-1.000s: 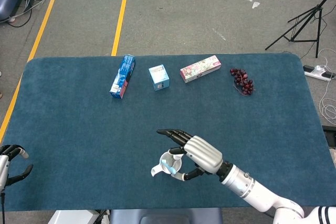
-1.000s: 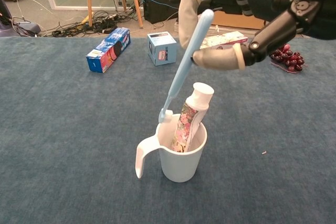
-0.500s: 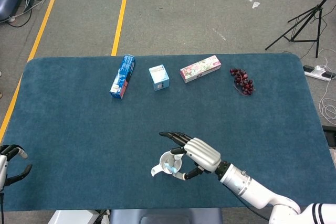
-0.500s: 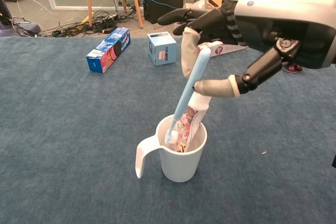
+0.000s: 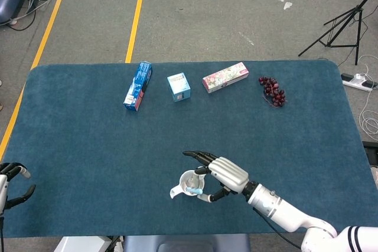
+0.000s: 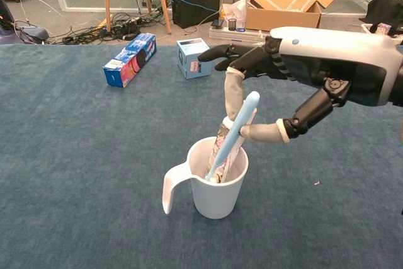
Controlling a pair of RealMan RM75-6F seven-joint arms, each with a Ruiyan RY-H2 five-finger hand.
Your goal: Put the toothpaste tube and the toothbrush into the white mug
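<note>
The blue-carpeted table [image 5: 77, 140] spans both views, though only the head view takes in its far corners and the bunch of dark grapes [image 5: 273, 91] near the right edge. The right hand [image 6: 296, 80] hangs over the white mug [image 6: 217, 187], pinching the upper end of the toothbrush [image 6: 234, 131] between thumb and a finger while its other fingers reach out straight; the chest view shows this pinch plainly, the head view only the hand's back. The left hand [image 5: 10, 182] shows only in the head view, at the table's near left corner, fingers apart and empty. The toothbrush leans in the mug, bristle end inside, beside the toothpaste tube [image 6: 221, 146], which the head view hides.
</note>
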